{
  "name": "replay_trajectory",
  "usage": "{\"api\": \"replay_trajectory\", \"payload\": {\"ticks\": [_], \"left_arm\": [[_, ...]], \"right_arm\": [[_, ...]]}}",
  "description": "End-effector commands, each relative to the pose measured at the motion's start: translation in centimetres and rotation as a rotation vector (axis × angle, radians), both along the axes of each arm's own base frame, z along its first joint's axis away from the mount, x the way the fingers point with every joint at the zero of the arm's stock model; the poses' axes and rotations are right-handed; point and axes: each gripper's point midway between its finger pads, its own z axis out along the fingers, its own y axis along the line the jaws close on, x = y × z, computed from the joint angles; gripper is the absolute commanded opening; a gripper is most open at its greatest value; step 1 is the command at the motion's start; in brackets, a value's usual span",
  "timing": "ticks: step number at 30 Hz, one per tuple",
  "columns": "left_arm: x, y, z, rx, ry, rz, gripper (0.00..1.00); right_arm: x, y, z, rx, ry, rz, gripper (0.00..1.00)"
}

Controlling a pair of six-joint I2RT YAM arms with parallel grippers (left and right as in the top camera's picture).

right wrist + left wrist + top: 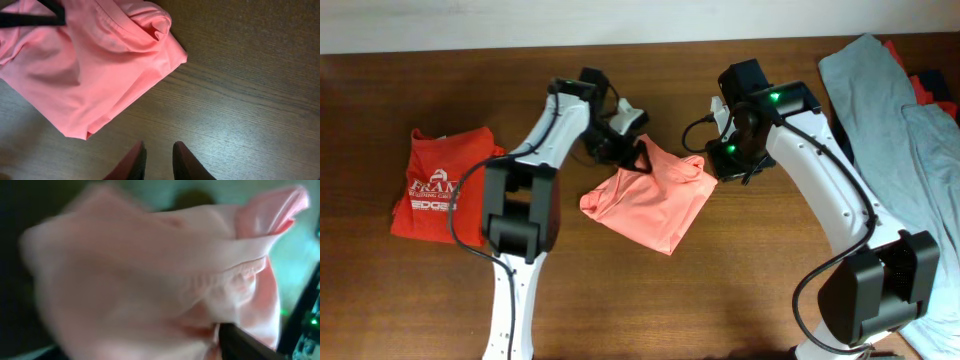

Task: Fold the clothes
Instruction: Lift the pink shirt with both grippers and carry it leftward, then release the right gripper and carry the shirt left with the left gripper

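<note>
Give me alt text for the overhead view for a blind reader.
A partly folded salmon-pink shirt lies on the table, the left hand at its top edge and the right hand just off its right corner. A folded red-orange shirt sits at left; grey-blue shirts are heaped at right.

A salmon-pink soft cotton T-shirt (pixel 85 65) lies bunched in a loose folded bundle on the dark brown wood-grain table (pixel 250 75), filling the upper left of the right wrist view, with a rolled seam edge curling up at its top right corner. A thin black bar (pixel 30 19) crosses the cloth at the top left edge. At the bottom centre of that view the right gripper (pixel 157 161) hangs over bare wood just clear of the shirt, its two dark fingertips (pixel 136 160) narrowly parted with nothing between them.
</note>
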Motion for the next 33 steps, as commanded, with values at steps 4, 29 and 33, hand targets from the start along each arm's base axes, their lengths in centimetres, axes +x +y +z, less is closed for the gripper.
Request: {"api": "replay_trajectory", "payload": {"ticks": [4,29,33], "left_arm": [[-3.0,-2.0,-4.4,0.023,0.067,-0.105,0.23],[4.0,21.9,10.3,0.498,-0.167,0.45,0.01],[3.0,26.4,10.9,0.574,-0.129,0.539,0.01]], "right_arm": [[0.0,-0.3,0.2,-0.015,-0.004,-0.004,0.23],[-0.5,-8.2,4.6,-0.111,-0.107,-0.142,0.2],[-0.6,-8.6,4.9,-0.111,-0.113,-0.154,0.2]]}}
